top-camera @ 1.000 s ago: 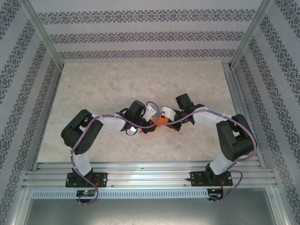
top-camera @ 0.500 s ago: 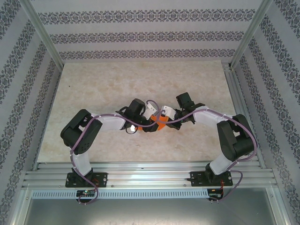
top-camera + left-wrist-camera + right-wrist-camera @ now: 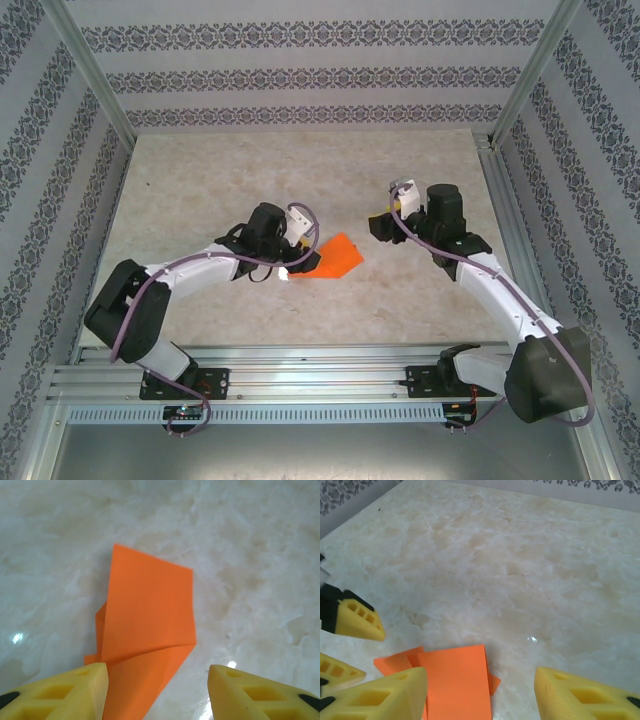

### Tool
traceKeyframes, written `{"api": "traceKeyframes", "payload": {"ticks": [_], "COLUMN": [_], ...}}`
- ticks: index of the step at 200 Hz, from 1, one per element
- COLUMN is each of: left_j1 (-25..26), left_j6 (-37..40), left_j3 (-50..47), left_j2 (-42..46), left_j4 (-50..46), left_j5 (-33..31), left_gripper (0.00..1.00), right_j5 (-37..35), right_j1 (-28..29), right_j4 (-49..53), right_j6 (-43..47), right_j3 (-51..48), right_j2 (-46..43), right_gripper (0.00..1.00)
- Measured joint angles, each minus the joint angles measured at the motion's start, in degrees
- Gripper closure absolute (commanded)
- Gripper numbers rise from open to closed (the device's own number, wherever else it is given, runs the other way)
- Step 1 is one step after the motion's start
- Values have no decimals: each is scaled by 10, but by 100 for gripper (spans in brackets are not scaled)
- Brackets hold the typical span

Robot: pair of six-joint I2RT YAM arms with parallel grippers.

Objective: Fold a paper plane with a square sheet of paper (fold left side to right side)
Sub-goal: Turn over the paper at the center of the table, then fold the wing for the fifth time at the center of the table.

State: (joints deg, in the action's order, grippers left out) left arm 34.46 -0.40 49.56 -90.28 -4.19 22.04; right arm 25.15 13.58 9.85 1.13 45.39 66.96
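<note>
marble tabletop (image 3: 200, 190), folded orange square sheet of paper (image 3: 338, 256) flat near the centre. left gripper (image 3: 157, 685) spread wide over its edge, holding nothing. right gripper (image 3: 379, 224) also spread, empty, apart from the sheet.

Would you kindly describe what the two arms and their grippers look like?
The left arm and right arm have white link shells, black joints and a purple cable looping along each. The left gripper and right gripper have chunky yellow jaws with rectangular cut-outs.
</note>
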Motion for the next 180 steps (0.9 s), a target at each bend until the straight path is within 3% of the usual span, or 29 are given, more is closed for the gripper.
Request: {"api": "traceKeyframes", "payload": {"ticks": [29, 46, 78, 92, 143, 180], "left_j1": [-11, -11, -14, -14, -15, -15], "left_j6": [6, 9, 9, 9, -10, -80], "left_j3": [14, 27, 48, 53, 49, 10], "left_j2": [-71, -104, -129, -133, -127, -77], "left_j4": [-37, -46, -48, -46, -38, 5], "left_j5": [-14, -17, -10, 2, 40, 72], "left_gripper": [43, 48, 79, 86, 97, 100], "right_j5": [10, 20, 49, 66, 108, 110], "right_j1": [-9, -9, -9, -9, -10, -11], "right_j4": [0, 4, 6, 2, -45, -149], "right_j6": [-77, -101, -139, -163, -287, -424], "right_j3": [-22, -33, -55, -68, -125, -191], "right_j2": [-3, -3, -2, 0, 20, 23], "right_gripper": [38, 38, 39, 40, 47, 44]}}
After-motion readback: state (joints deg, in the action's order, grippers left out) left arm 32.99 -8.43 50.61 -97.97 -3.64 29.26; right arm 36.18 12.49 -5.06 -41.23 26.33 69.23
